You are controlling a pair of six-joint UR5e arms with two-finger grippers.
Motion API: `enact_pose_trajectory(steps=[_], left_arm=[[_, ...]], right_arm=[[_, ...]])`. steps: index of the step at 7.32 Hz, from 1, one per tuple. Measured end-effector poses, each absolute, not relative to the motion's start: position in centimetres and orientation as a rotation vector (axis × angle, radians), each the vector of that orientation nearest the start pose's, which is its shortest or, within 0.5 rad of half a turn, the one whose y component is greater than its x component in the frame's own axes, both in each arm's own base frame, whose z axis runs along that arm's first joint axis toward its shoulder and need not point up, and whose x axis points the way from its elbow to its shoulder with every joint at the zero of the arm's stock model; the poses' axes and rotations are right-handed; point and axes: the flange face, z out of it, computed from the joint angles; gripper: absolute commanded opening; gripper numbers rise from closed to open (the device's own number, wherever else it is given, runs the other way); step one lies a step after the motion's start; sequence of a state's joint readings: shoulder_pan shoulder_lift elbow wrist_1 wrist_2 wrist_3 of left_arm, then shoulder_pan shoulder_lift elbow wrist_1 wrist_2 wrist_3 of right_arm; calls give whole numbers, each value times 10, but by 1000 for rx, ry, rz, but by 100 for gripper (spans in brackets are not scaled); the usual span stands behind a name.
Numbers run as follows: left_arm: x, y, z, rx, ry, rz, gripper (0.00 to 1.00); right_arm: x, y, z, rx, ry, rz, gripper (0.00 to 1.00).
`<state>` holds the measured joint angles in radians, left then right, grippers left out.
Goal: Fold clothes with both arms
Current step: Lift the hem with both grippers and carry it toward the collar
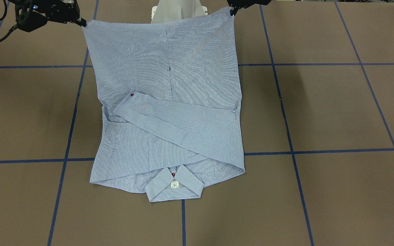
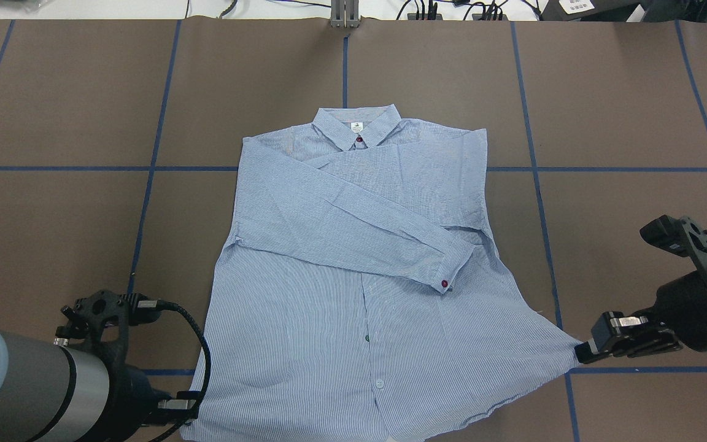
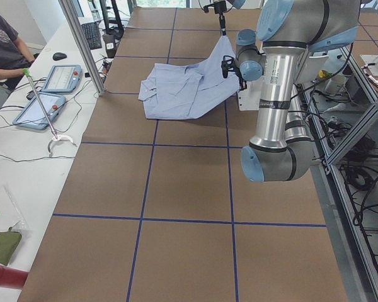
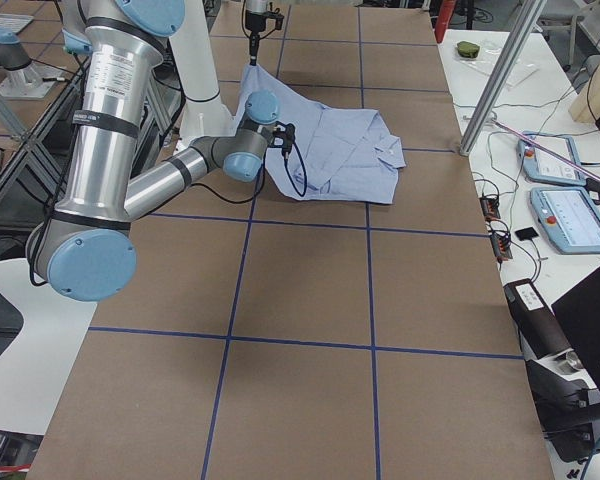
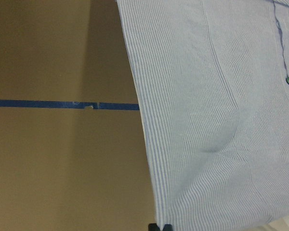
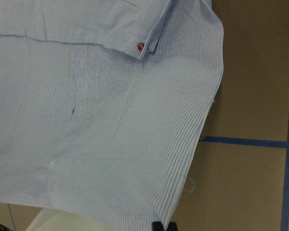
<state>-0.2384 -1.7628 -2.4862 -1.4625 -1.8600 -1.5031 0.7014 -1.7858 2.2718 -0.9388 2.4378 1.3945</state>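
Observation:
The light blue striped shirt (image 2: pixel 359 276) lies front up on the brown table (image 2: pixel 71 233), collar (image 2: pixel 358 126) at the far side. One sleeve is folded across its chest, the red-buttoned cuff (image 2: pixel 445 283) pointing to my right. My left gripper (image 2: pixel 189 412) is shut on the near-left hem corner and my right gripper (image 2: pixel 579 353) is shut on the near-right hem corner. Both corners are lifted off the table, so the hem end slopes up toward my base. In the wrist views the cloth (image 5: pixel 216 120) (image 6: pixel 101 120) runs down into the closed fingertips (image 5: pixel 161 227) (image 6: pixel 163 225).
Blue tape lines (image 2: pixel 145 184) divide the table into squares. My white pedestal (image 1: pixel 178 10) stands just behind the raised hem. Beyond the table's far edge, a side bench holds tablets (image 3: pixel 50 78), with a person seated there and an aluminium post (image 3: pixel 82 44) at the edge.

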Motion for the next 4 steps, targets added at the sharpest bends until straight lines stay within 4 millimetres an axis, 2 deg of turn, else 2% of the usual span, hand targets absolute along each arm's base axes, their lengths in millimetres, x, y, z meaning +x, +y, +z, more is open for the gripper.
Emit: enact_pose_trajectory(steps=[2, 4], left_arm=[[337, -232, 191, -48, 1038, -70, 0], [323, -279, 193, 10, 1031, -88, 0]], right_arm=[[-237, -304, 342, -227, -1259, 19, 0], [-237, -337, 348, -200, -1260, 71, 0]])
